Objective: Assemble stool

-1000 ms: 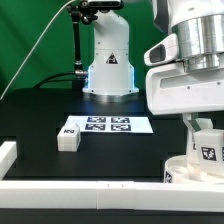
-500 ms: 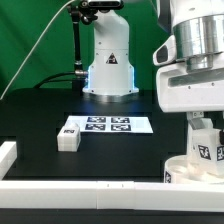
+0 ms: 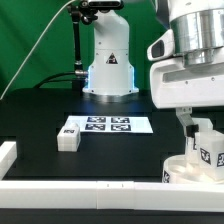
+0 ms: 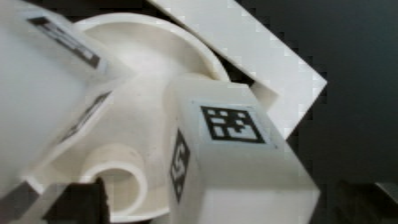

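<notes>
Stool (image 3: 192,170) is seen at the exterior view's lower right, seat down w/ two legs (image 3: 207,143) stood upright in it, right under the claw (image 3: 200,126). Claw is judged spread open, nothing held, visible finger (image 3: 185,123) just off one leg's side. If not fully seated, leg could be tipped or dragged out by a brushing finger.

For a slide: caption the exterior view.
Pincer over tagged legs upright on round seat; spare leg beside the marker board.
</notes>
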`<control>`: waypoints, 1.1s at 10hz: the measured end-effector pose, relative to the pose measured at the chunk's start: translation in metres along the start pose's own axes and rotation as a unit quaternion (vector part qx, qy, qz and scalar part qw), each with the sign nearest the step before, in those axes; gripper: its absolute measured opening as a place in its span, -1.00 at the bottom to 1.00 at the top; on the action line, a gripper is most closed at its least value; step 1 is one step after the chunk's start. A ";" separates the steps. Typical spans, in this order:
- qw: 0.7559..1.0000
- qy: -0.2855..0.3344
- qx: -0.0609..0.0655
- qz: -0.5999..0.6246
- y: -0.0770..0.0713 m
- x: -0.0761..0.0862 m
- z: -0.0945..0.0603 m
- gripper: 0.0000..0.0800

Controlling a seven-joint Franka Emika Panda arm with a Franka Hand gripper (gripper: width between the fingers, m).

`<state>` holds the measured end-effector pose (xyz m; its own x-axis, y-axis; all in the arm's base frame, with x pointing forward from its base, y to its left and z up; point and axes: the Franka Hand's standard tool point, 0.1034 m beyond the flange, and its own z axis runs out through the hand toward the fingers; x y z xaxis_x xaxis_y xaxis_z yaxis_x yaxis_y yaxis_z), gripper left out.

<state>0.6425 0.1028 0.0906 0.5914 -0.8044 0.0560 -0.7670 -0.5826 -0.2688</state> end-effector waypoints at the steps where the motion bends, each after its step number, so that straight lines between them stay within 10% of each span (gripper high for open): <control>1: 1.000 0.000 0.001 -0.020 0.000 0.003 -0.003 0.62; 5: 0.993 0.000 -0.001 -0.119 0.001 0.002 -0.001 0.62; 11: 0.902 -0.007 -0.017 -0.431 -0.008 0.008 -0.011 0.62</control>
<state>0.6504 0.0996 0.1032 0.9748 -0.0487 0.2179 -0.0271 -0.9945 -0.1014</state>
